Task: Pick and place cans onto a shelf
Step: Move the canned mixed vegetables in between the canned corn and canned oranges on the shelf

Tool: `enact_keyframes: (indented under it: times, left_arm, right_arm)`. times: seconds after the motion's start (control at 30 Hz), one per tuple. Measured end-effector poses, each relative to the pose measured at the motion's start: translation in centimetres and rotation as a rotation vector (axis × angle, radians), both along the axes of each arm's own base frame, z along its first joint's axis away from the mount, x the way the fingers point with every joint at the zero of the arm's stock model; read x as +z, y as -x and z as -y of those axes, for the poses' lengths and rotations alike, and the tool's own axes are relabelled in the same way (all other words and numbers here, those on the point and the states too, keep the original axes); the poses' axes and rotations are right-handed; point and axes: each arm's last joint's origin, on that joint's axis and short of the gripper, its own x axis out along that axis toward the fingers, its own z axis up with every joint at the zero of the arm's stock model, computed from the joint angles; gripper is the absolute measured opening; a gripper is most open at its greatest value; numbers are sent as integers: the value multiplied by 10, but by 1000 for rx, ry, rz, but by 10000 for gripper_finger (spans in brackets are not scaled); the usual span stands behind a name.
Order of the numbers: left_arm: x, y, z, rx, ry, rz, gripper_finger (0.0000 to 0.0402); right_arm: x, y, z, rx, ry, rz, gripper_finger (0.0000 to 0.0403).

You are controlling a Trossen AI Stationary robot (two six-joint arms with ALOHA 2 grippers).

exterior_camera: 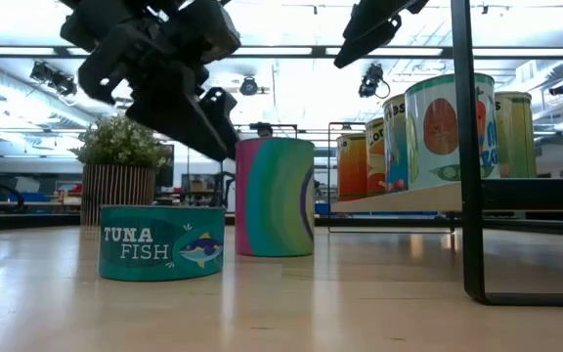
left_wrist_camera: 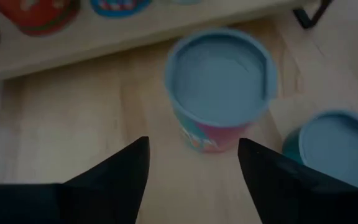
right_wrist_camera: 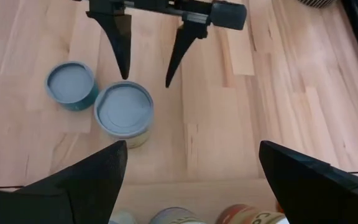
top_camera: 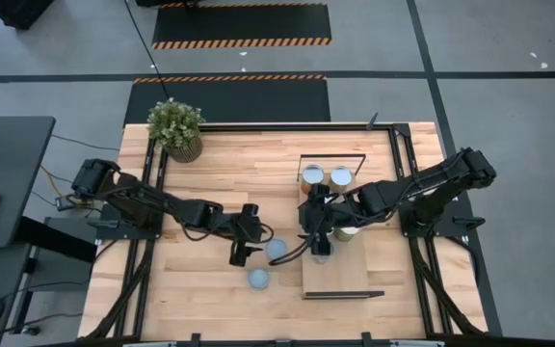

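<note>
A tall can with a blue-grey top (top_camera: 277,249) stands upright on the tabletop, its rainbow wall showing in the low view (exterior_camera: 275,196). A flat teal "Tuna Fish" can (top_camera: 257,279) stands nearer the front edge (exterior_camera: 161,242). My left gripper (top_camera: 243,247) is open just left of the tall can, and its fingers (left_wrist_camera: 138,168) stop short of the can (left_wrist_camera: 219,81). My right gripper (top_camera: 314,218) is open and empty above the shelf (top_camera: 335,280). Several cans stand upright on the shelf, two at its far end (top_camera: 326,175) and others beneath my right gripper (top_camera: 322,247).
A potted plant (top_camera: 176,130) stands at the table's far left. The shelf's black frame leg (exterior_camera: 469,147) rises near the front edge. There is bare board at the shelf's near end and bare tabletop left of the two loose cans.
</note>
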Motion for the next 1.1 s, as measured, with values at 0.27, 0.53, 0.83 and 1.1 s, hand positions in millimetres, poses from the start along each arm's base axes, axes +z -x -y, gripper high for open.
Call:
enact_keyframes:
  times: [0.27,0.53,0.83,1.1]
  left_arm:
    - [-5,5,8,-59,10,-53,228]
    - [-7,10,16,-137,83,-108,224]
    - [-8,11,15,-57,92,-127,224]
    - [-8,9,7,11,-88,-81,224]
  right_arm:
    - [2,-2,-1,-7,-6,36,373]
    - [1,-2,3,-17,-1,16,373]
    - [14,16,10,-149,13,-139,373]
    - [15,23,19,-192,76,-203,373]
